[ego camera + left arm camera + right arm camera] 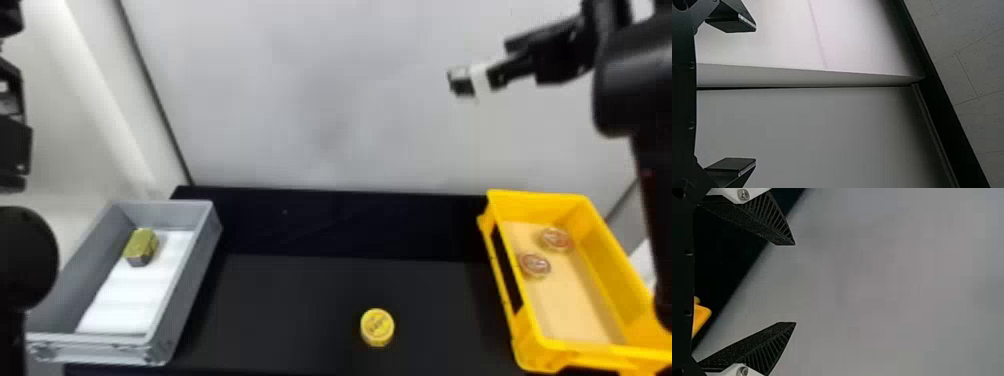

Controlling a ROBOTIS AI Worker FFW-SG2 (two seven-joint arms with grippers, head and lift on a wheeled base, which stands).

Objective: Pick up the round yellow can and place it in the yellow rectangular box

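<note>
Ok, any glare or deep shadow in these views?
Head view: bright streak down the left of the wall, no glare hiding the yellow can. Left wrist view: one pale panel bright, the other dimmer. Right wrist view: wall softly lit.

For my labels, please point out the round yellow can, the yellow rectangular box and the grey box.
Round yellow can (377,324): head view, on its top.
Yellow rectangular box (540,206): head view, far wall's inside.
Grey box (165,214): head view, far wall's inside.
</note>
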